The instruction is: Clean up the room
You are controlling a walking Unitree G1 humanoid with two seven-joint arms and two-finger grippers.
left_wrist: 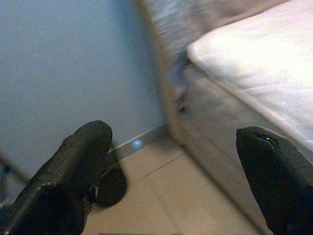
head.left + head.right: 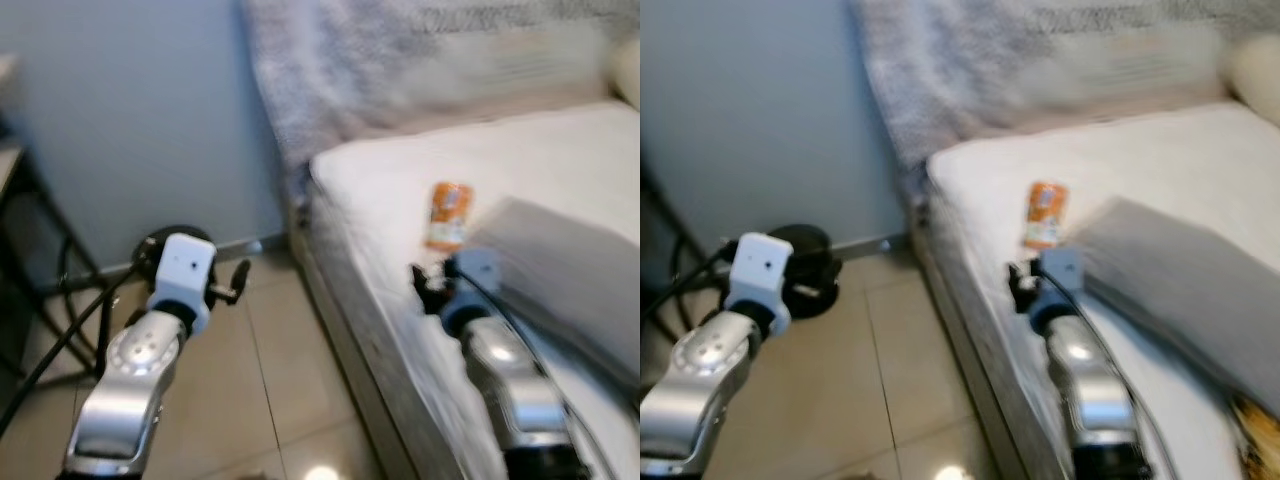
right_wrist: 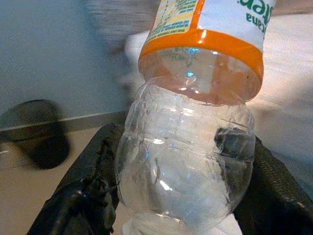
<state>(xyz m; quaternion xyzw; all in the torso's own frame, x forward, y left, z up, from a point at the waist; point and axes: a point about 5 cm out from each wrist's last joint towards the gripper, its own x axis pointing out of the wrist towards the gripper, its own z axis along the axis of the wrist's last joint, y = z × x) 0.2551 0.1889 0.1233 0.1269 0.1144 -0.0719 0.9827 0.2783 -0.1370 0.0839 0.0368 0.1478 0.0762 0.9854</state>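
Note:
A clear plastic bottle with an orange label [image 2: 449, 215] is held over the edge of the white bed [image 2: 560, 160]. My right gripper [image 2: 430, 283] is shut on its clear end; in the right wrist view the bottle [image 3: 195, 122] sits between the two black fingers [image 3: 83, 196]. My left gripper [image 2: 236, 280] hangs over the tiled floor, left of the bed. In the left wrist view its fingers [image 1: 73, 166] stand wide apart, open, with nothing between them.
A grey folded cover [image 2: 570, 280] lies on the bed right of the bottle. A grey padded headboard [image 2: 330, 70] rises behind. A black waste bin sits on the floor by the blue wall. A black table frame [image 2: 40, 230] stands at far left.

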